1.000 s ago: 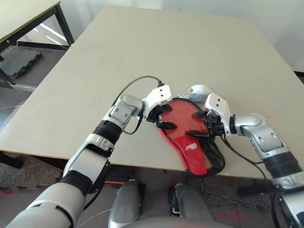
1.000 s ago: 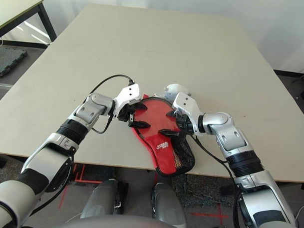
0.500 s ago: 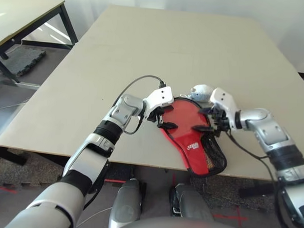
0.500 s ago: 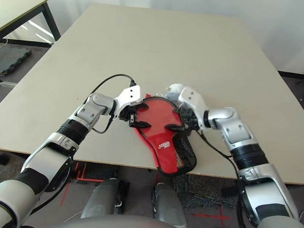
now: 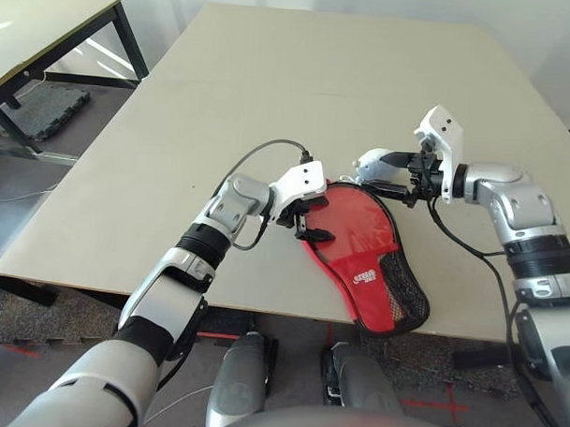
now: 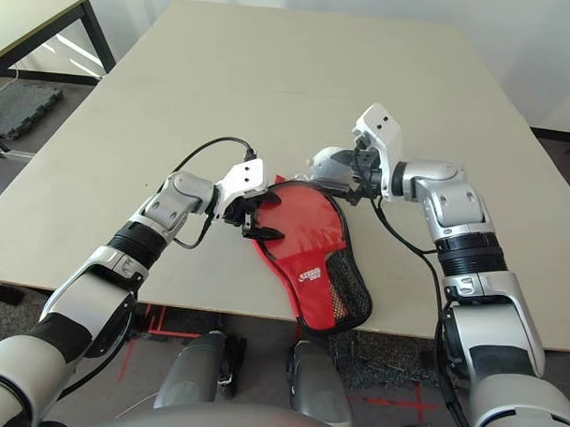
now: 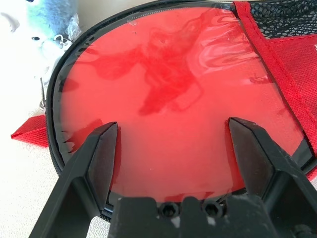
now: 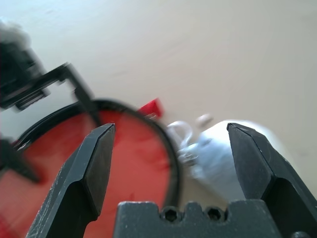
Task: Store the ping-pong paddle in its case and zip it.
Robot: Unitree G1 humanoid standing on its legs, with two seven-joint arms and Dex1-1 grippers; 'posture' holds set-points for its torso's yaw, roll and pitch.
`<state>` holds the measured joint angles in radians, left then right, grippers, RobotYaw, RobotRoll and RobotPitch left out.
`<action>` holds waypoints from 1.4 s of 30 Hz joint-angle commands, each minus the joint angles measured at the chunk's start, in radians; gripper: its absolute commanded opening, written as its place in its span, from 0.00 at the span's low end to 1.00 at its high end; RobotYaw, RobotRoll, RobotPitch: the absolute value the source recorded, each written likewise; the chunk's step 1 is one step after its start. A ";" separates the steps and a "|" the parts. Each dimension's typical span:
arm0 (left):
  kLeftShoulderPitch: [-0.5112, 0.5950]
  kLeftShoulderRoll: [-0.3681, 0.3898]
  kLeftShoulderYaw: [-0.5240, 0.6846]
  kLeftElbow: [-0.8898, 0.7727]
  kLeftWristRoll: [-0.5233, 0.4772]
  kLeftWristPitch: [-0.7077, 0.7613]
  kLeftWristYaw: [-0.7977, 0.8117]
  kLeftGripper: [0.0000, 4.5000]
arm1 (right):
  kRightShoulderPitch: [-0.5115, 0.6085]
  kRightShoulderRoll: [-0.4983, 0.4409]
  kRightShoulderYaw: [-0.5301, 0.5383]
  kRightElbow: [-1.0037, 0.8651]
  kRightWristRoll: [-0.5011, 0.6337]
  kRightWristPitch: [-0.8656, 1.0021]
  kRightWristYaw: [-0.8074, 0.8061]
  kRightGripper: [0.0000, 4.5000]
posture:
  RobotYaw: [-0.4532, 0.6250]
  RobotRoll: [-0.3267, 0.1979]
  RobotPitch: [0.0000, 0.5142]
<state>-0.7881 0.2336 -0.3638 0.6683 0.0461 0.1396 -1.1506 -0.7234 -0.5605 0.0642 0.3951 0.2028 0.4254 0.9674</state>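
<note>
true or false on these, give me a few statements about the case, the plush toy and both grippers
1. The left gripper is shut. False: its fingers are spread, over the red side of the case.
2. The right gripper is open. True.
3. The plush toy lies on top of the case. False: it is on the table, beside the case's rounded end.
4. The case has a white logo and a black mesh pocket. True.
5. The right gripper is down at the mesh pocket. False: it is up by the plush toy and the case's rounded end.
</note>
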 commanded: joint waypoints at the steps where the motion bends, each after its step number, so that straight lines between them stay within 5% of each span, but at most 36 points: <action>1: 0.036 0.000 -0.043 0.037 0.046 0.034 0.010 0.99 | -0.016 0.004 -0.023 0.045 -0.008 -0.044 -0.022 1.00 | 0.46 0.62 0.21; 21: 0.053 -0.001 -0.049 0.001 0.044 0.058 0.006 0.99 | -0.030 0.031 0.012 0.374 -0.160 -0.274 -0.121 1.00 | 0.47 0.62 0.19; 33: 0.066 -0.006 -0.055 -0.025 0.042 0.073 0.007 1.00 | -0.093 0.068 -0.001 0.562 -0.221 -0.388 -0.214 0.04 | 0.47 0.62 0.19; 42: 0.079 -0.009 -0.059 -0.053 0.039 0.092 0.009 1.00 | -0.167 0.062 -0.022 0.709 -0.239 -0.453 -0.330 0.00 | 0.49 0.62 0.20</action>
<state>-0.7566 0.2297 -0.3647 0.5887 0.0463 0.2011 -1.1395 -0.8763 -0.4873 0.0644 1.0711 -0.0229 -0.0149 0.6758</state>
